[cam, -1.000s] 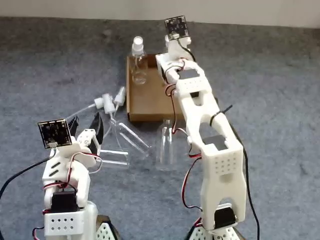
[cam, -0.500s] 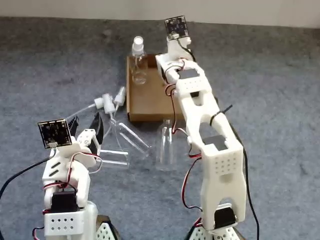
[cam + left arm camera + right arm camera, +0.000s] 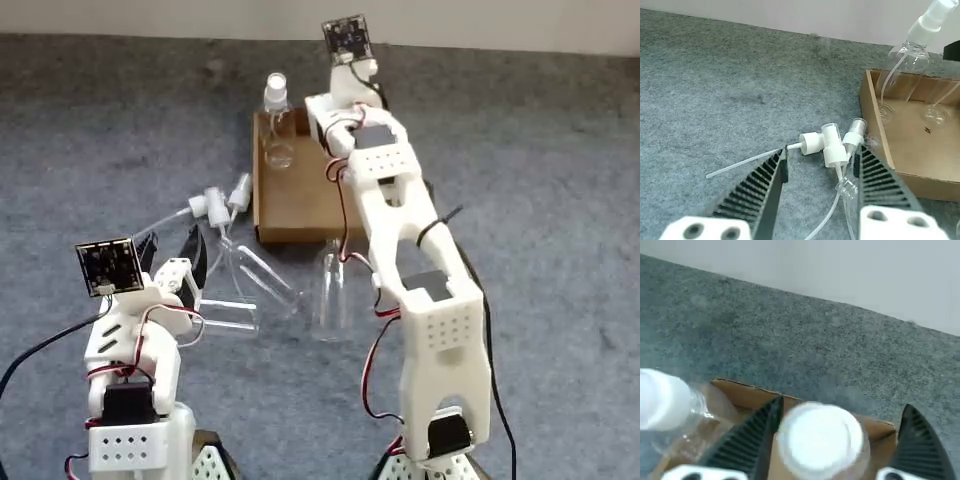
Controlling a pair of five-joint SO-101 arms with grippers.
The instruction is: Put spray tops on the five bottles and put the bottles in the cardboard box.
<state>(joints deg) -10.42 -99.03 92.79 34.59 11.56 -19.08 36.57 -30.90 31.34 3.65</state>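
My left gripper (image 3: 821, 154) is half open with nothing in its grip, low over the grey carpeted table (image 3: 100, 130). Just beyond its fingertips, in line with the gap between them, three loose white plastic spray tops (image 3: 832, 147) lie in a cluster, touching one another. Their thin clear tubes trail over the carpet. The open neck of a capless clear plastic bottle (image 3: 847, 187), lying on its side, is on the table beyond my left jaws. A second capless clear bottle (image 3: 225, 315) lies just beside that gripper. A third capless clear bottle (image 3: 330, 290) lies nearer my right arm, its neck close to the near wall of the box.

The shallow brown cardboard box (image 3: 300, 215) sits ahead of my left jaws, off to one side. In its far corner a clear bottle with a white spray top (image 3: 275, 110) stands upright.

My right gripper (image 3: 842, 412) hangs above the far end of the box, jaws wide apart. The round white top of a second capped bottle (image 3: 820, 440) sits between them, close against one finger with a clear gap to the other, so I am not clamping it.
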